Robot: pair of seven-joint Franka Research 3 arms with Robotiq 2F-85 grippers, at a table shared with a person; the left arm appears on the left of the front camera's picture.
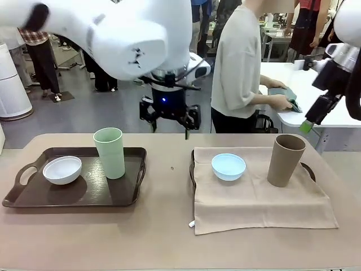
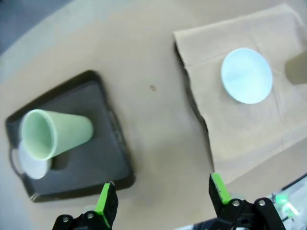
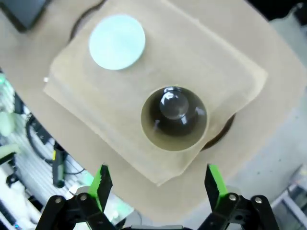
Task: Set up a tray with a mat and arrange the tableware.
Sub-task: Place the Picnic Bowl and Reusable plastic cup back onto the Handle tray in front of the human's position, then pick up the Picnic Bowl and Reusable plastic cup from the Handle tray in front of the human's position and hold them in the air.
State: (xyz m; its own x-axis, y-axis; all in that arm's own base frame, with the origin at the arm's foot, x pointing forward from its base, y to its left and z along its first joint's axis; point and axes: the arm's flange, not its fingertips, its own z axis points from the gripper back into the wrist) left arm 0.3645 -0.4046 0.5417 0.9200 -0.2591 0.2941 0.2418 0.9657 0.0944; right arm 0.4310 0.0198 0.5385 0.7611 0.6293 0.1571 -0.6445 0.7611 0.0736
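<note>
High over the table (image 1: pixel 163 243), above the gap between the two trays: left gripper (image 2: pixel 160 189), pointed down, jaws spread wide, nothing between the green pads (image 2: pixel 106 194). Straight below it in the left wrist view, bare tabletop.

On the left tray (image 1: pixel 121 195), dark and uncovered: white bowl (image 1: pixel 62 169) toward the left handle, green tumbler (image 1: pixel 109 152) upright just to its right. Near each other, not touching in the front view. From the left wrist, tumbler overlapping the bowl, so contact hard to judge there.

Over the right tray (image 1: pixel 192 169): beige mat (image 1: pixel 259 206), draped across nearly all of it, corners hanging past the rim, only a dark strip of rim and handle peeking out at either side. On the mat: blue bowl (image 1: pixel 228 166) toward the left, brown tumbler (image 1: pixel 286 160) upright toward the right, well apart from each other.

Up at the right, clear of the table: right gripper (image 3: pixel 156 175), likewise wide open and empty. Raised above the brown tumbler, looking almost straight down into its dark mouth. Blue bowl farther off on the same mat, toward the top of that view.

Beyond the far edge, at another table: person (image 1: pixel 240 62), side-on, both hands on a grey-green cloth (image 1: pixel 282 93).
</note>
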